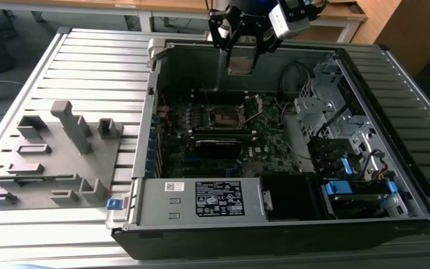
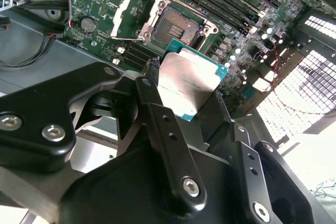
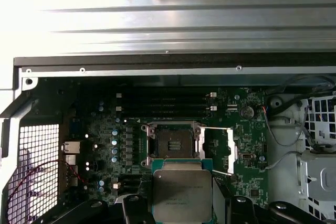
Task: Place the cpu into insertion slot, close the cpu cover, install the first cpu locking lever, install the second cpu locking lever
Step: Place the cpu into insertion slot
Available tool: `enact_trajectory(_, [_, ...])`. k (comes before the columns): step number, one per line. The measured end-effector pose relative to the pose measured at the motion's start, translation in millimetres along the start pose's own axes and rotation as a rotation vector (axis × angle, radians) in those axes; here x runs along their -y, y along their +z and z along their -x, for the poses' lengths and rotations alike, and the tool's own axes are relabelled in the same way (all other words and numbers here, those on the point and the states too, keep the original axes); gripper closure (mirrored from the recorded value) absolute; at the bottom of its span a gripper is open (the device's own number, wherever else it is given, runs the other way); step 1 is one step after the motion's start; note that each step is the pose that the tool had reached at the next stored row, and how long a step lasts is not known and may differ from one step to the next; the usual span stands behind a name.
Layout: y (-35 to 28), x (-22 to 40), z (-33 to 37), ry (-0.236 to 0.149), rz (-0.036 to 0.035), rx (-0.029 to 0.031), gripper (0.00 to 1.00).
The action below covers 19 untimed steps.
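Observation:
The cpu (image 1: pixel 241 64), a flat silver-topped square chip, is pinched by its edges in my gripper (image 1: pixel 242 56), which is shut on it high above the open computer case. Both wrist views show the cpu (image 2: pixel 186 85) (image 3: pixel 182 195) between the black fingers (image 2: pixel 157 116) (image 3: pixel 134 204). Below it on the dark green motherboard lies the insertion slot (image 1: pixel 225 116) (image 2: pixel 178 24) (image 3: pixel 173 142), uncovered, its dark square bed showing. The cpu cover (image 2: pixel 128 14) (image 3: pixel 224 150), a thin silver frame, stands flipped open beside the slot.
A grey fixture plate (image 1: pixel 51 157) with upright blocks lies at the exterior view's left on the slatted table. Inside the case are the power supply (image 1: pixel 200 199), a drive cage (image 1: pixel 335 112), cables (image 2: pixel 31 51) and long black memory slots (image 3: pixel 163 103).

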<state>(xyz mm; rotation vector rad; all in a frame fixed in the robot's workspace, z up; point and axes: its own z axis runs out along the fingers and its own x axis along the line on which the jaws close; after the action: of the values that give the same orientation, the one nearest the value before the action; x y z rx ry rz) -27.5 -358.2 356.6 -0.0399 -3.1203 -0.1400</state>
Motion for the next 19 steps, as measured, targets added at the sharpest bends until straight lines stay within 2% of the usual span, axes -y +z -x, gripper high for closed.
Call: enact_trajectory(19, [4.7,0.4,0.1,0.0,0.0001,0.0001,0.46])
